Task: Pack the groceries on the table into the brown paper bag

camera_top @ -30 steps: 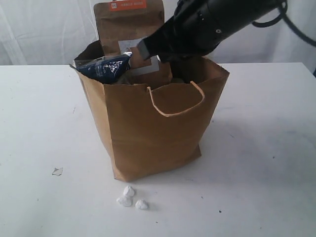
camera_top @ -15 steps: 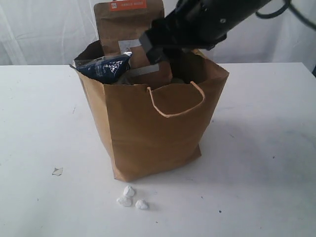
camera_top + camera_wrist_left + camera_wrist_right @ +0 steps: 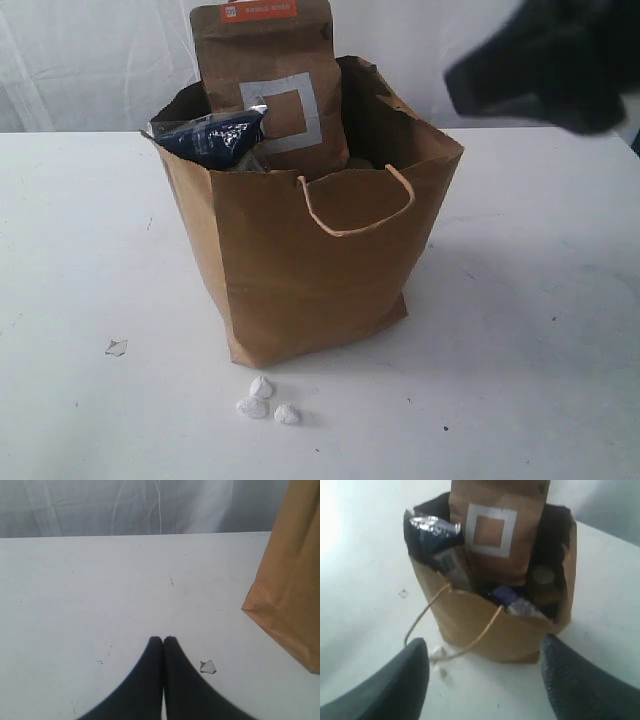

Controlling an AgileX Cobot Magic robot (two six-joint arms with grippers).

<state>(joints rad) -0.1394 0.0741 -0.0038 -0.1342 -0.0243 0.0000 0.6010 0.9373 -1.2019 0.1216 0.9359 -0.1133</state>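
Behind white table [image 3: 540, 300], pale draped curtain [image 3: 90, 60].

White table [image 3: 540, 300] w/ brown paper bag [image 3: 310, 270] at frame ctr, white crumbs [image 3: 265, 402] just below, small scrap [image 3: 116, 347] lower left.

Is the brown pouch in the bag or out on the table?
In. The brown pouch stands upright inside the paper bag, orange top above the rim.

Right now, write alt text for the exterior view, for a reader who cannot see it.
A brown paper bag stands on a white table, a tall brown pouch and a dark noodle packet sticking out of its top. A blurred dark robot arm hangs at upper right, clear of the bag; white crumbs lie in front.
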